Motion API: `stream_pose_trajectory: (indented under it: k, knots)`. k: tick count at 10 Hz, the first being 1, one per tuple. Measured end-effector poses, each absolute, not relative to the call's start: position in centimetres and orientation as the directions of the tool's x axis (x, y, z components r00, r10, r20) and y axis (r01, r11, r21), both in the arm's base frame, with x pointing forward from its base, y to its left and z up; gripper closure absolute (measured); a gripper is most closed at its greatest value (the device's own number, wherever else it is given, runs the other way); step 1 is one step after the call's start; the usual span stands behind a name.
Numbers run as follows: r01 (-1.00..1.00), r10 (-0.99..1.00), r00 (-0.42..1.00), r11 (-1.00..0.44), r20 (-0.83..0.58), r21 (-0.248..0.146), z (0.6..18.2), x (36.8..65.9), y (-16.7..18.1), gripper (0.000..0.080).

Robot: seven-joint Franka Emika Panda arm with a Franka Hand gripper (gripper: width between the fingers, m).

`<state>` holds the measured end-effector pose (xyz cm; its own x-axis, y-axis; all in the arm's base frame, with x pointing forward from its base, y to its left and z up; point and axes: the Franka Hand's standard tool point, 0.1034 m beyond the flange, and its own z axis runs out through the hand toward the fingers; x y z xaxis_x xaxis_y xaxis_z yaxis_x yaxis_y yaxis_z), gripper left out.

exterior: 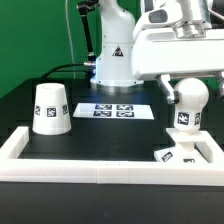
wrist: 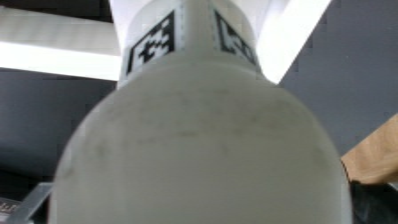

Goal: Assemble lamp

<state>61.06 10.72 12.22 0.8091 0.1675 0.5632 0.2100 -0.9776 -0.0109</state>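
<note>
The round white bulb (exterior: pixel 188 98) is upright with its tagged neck (exterior: pixel 184 121) pointing down, over the flat square base (exterior: pixel 190 153) at the exterior view's right. The neck rests on the base. My gripper (exterior: pixel 172 88) is at the bulb's round head and is open. In the wrist view the bulb (wrist: pixel 196 150) fills the picture, its tagged neck (wrist: pixel 178 40) pointing away, and my fingers are hidden. The tapered shade (exterior: pixel 50 108) stands mouth down, apart, at the exterior view's left.
The marker board (exterior: pixel 112 109) lies in the middle near the robot's pedestal (exterior: pixel 115 60). A white rail-like frame (exterior: pixel 100 170) runs along the front and the sides of the black table.
</note>
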Motion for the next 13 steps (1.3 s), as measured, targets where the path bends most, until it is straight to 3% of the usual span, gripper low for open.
stream_pose_trajectory:
  k: [3, 7, 10, 13]
  knots:
    - [0.211, 0.17, 0.808, -0.977, 0.565, -0.007, 12.5, 61.0, 10.5, 0.0101]
    - [0.226, 0.193, 0.796, -0.974, 0.574, 0.014, 14.8, 60.6, 10.0, 0.0101]
    - [0.229, 0.195, 0.807, -0.973, 0.557, 0.01, 14.5, 60.4, 10.0, 0.0101]
    - [0.247, 0.218, 0.904, -0.968, 0.369, -0.033, 13.3, 60.0, 9.8, 0.0101]
